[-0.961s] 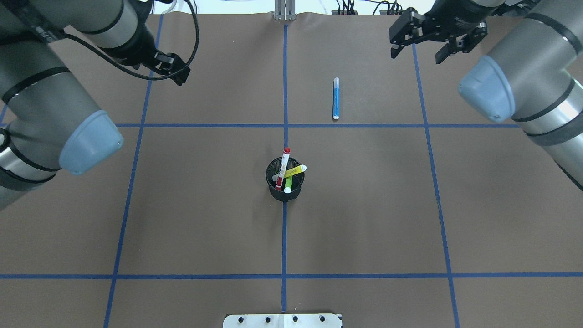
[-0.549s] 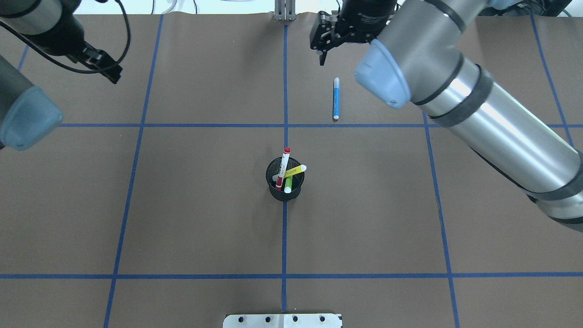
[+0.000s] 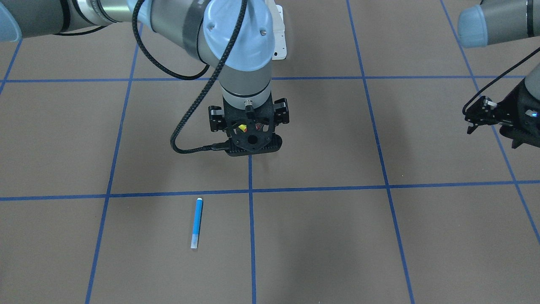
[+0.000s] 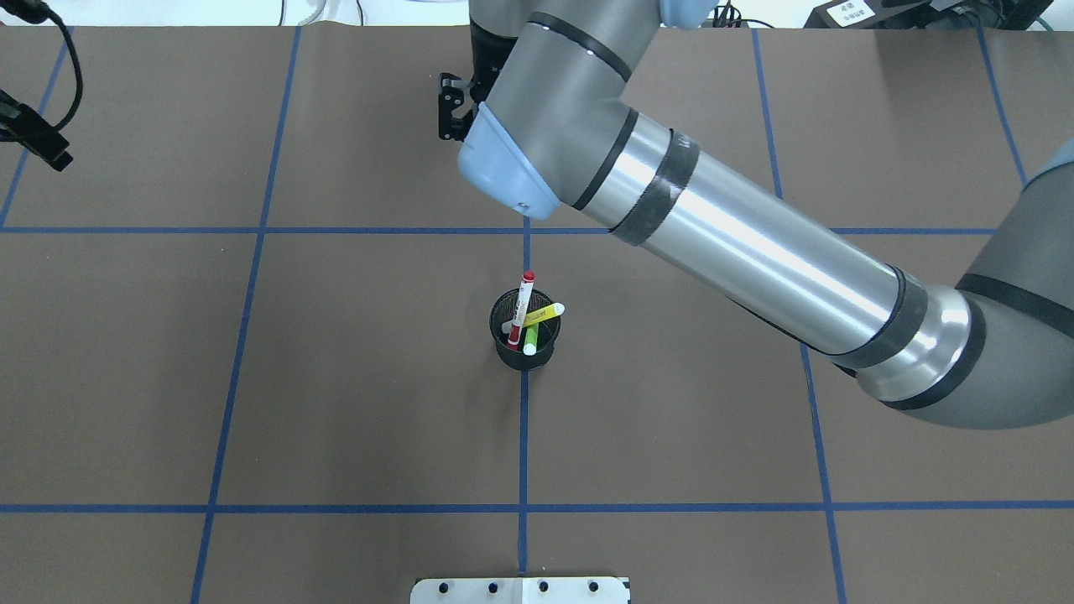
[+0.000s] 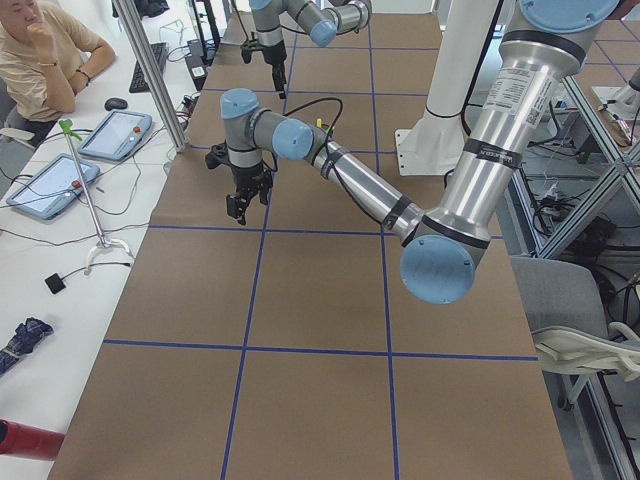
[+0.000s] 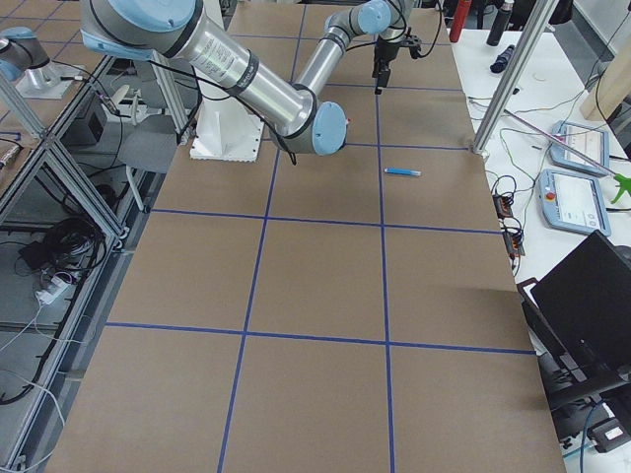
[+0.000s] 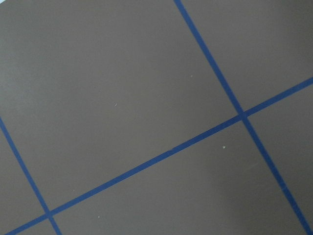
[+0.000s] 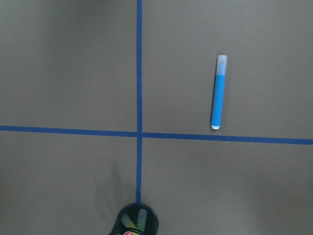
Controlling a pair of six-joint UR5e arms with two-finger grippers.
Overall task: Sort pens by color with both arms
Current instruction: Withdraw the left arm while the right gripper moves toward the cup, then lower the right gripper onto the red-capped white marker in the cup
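Note:
A black mesh cup (image 4: 524,348) stands mid-table. It holds the white pen with red ends (image 4: 520,309), the yellow pen (image 4: 544,315) and the lime green pen (image 4: 531,340). The blue pen (image 3: 196,223) lies flat on the far half, hidden under my right arm in the overhead view; it also shows in the right wrist view (image 8: 218,93). My right gripper (image 3: 249,141) hangs high beyond the cup, pointing down, jaws spread and empty. My left gripper (image 3: 474,120) is open and empty at the far left of the table, also shown in the overhead view (image 4: 42,147).
Blue tape lines (image 4: 524,436) divide the brown table cover into squares. A white mount plate (image 4: 520,590) sits at the near edge. A seated operator (image 5: 40,50) and tablets (image 5: 115,135) are past the table's far side. The left wrist view shows only table cover and tape.
My right arm has swung left across the far side, its gripper now near the centre line, covering the blue pen in the overhead view. My left gripper has moved further left. Pens and cup have not moved.

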